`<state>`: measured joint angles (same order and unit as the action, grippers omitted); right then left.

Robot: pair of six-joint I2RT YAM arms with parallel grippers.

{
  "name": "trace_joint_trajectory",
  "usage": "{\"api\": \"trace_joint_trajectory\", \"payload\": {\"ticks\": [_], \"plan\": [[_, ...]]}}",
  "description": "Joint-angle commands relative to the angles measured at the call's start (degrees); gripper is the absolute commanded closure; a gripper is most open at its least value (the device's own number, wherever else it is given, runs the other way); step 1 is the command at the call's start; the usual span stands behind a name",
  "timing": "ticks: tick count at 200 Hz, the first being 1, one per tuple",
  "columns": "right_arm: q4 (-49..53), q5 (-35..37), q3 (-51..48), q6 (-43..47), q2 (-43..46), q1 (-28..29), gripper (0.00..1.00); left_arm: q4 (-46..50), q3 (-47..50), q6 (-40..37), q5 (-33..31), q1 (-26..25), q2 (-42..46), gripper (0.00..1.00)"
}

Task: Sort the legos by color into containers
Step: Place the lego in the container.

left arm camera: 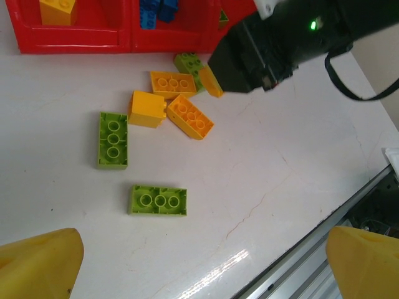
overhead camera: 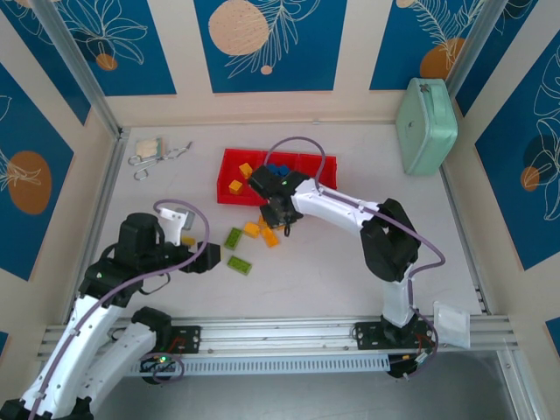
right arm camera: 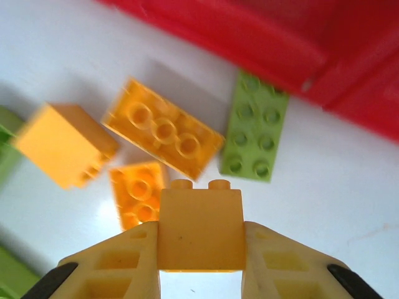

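An orange brick sits pinched between the right jaws above the white surface, with loose orange bricks ahead to the left, a green brick ahead to the right and the red tray beyond, while the left jaws gape wide and empty short of two green bricks.

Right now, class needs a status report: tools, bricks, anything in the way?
Left tool open, empty. Right tool shut on orange brick. Loose bricks beside red tray. Right arm overhangs them.
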<state>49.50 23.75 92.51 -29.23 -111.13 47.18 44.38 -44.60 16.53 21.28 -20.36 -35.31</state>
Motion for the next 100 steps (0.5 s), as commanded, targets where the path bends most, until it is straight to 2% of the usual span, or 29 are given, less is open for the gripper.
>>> {"api": "trace_joint_trajectory", "payload": {"ticks": [1, 29, 64, 100], "plan": [[-2.82, -2.6, 6.47, 1.2, -0.32, -0.51, 0.71, 0.57, -0.49, 0.47, -0.62, 0.67, 1.57, 0.01], [-3.63, -2.54, 17.28, 0.84, -7.05, -0.68, 0.74, 0.36, -0.31, 0.43, -0.69, 0.67, 2.79, 0.01], [-5.76, 1.19, 27.98, 1.87, -15.09, -0.55, 0.75, 0.32, -0.31, 0.45, -0.45, 0.59, 3.39, 0.01], [-5.5, 2.89, 38.5, 5.5, -23.16, -0.87, 0.75, 0.05, -0.21, 0.34, -0.21, 0.59, 3.51, 0.01]]}}
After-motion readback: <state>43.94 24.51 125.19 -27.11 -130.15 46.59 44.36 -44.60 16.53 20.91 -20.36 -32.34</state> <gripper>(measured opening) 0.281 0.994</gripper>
